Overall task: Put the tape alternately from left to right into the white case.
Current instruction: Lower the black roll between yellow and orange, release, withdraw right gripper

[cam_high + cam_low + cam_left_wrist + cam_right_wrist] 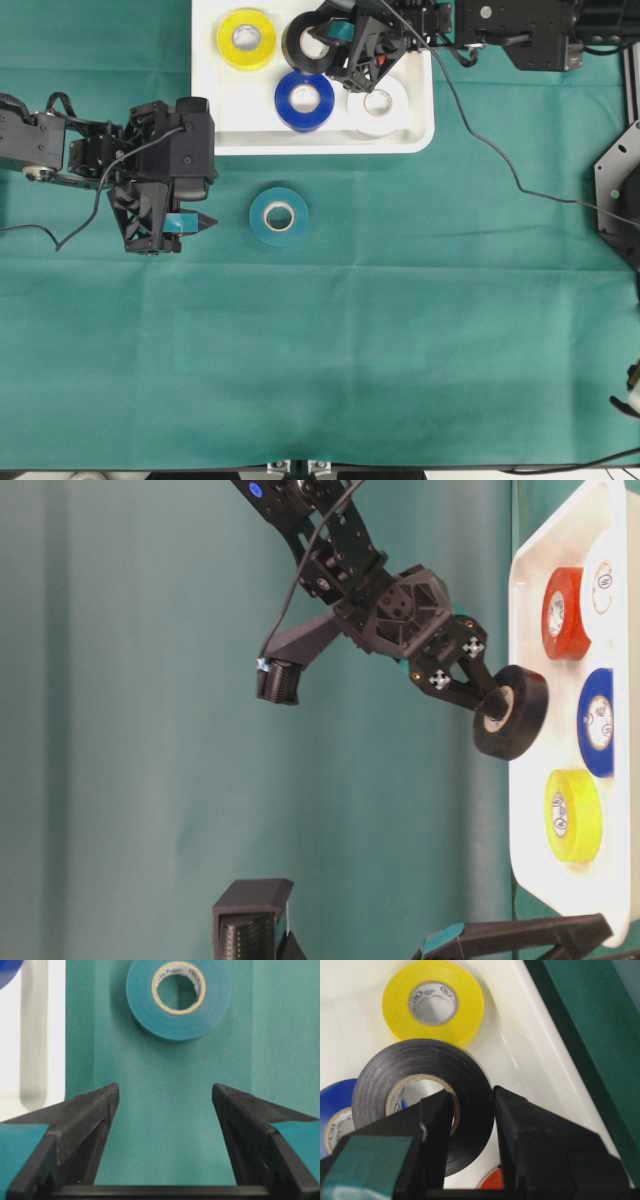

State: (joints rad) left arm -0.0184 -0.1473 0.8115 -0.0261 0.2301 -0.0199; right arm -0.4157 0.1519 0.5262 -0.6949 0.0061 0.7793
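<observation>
Over the far part of the white case (pixel 318 142), the black roll (pixel 303 45) hung clamped in the right gripper (pixel 335 42), one finger through its core and the other outside against its wall. From table level the black roll (pixel 512 712) sat tilted on edge at the rim of the case, raised off the floor of it. Four rolls lay flat inside the case: the yellow roll (pixel 246 39) at the far left, the blue roll (pixel 306 100) nearer the middle, the white roll (pixel 378 104) just right of the blue, and the orange-red roll (pixel 563 613), seen from table level but hidden under the right arm from overhead. On the green cloth (pixel 400 320), near the case's near edge but apart from it, the teal roll (pixel 279 215) lay flat. Left of it stood the left gripper (pixel 195 222), fingers spread wide and holding nothing, pointed toward the teal roll with a gap of cloth between. Through the left wrist camera the teal roll (pixel 178 999) lay straight ahead between the two open fingers (pixel 90 1115).
</observation>
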